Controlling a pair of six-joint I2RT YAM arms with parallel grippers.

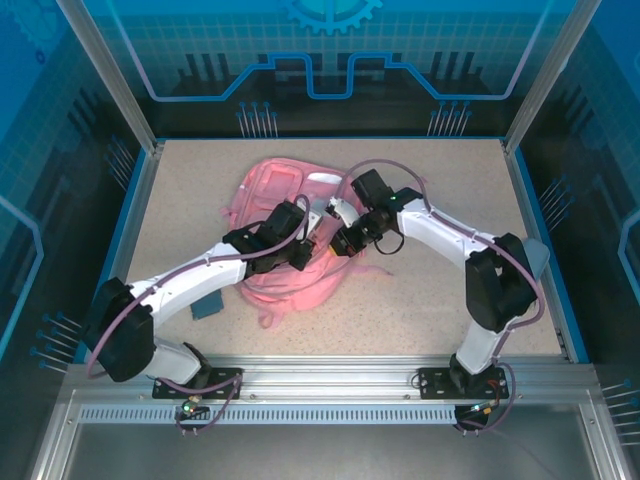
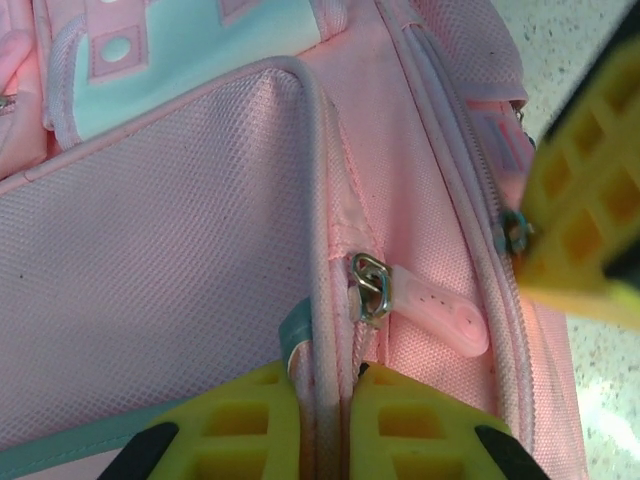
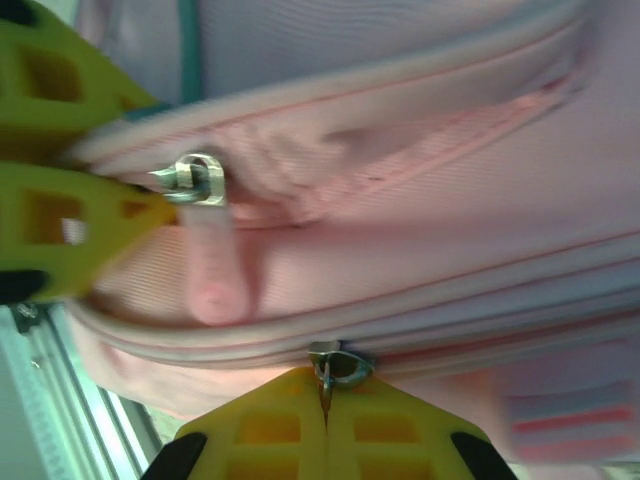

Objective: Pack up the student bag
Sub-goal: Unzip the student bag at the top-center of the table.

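Left arm's fingers (image 2: 300,415): nearly closed, pinching the piped seam (image 2: 318,200) of the pink backpack (image 1: 275,190), which lies flat mid-counter (image 1: 430,300). Right arm's fingers (image 3: 325,420): clamped on a metal zip slider (image 3: 335,365). Step, as I read it: working a zip with the seam braced; whether it is opening or closing, I cannot tell. Next move calls for a steady pull along the track, fabric taut.
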